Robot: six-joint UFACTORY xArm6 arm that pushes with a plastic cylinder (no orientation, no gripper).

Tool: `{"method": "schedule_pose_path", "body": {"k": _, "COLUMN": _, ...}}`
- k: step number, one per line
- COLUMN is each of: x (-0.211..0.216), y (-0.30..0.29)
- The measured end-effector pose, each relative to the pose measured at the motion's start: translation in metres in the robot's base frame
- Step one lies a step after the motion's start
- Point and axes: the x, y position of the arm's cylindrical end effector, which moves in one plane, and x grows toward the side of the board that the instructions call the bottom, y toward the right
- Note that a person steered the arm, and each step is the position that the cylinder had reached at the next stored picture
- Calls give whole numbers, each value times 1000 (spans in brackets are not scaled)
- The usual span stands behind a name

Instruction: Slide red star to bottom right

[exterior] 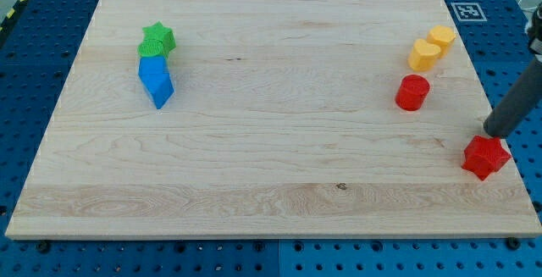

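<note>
The red star [485, 156] lies on the wooden board [271, 116] near its right edge, toward the view's bottom right. My tip [494, 132] is the lower end of the dark rod coming in from the view's right. It stands just above the star's upper right side, touching it or nearly so. A red cylinder [412, 92] stands further up and to the left of the star.
Two yellow blocks [433, 47] sit close together at the view's upper right. At the upper left, a green star [158, 36] and a green block [151, 52] stand above two blue blocks [156, 80]. A marker tag [466, 11] lies off the board's top right corner.
</note>
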Motion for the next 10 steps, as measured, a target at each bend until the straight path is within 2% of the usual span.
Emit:
{"method": "schedule_pose_path", "body": {"k": 1, "x": 1, "y": -28}}
{"method": "schedule_pose_path", "body": {"k": 3, "x": 26, "y": -37}}
{"method": "schedule_pose_path", "body": {"k": 7, "x": 35, "y": 12}}
{"method": "schedule_pose_path", "body": {"k": 10, "x": 76, "y": 19}}
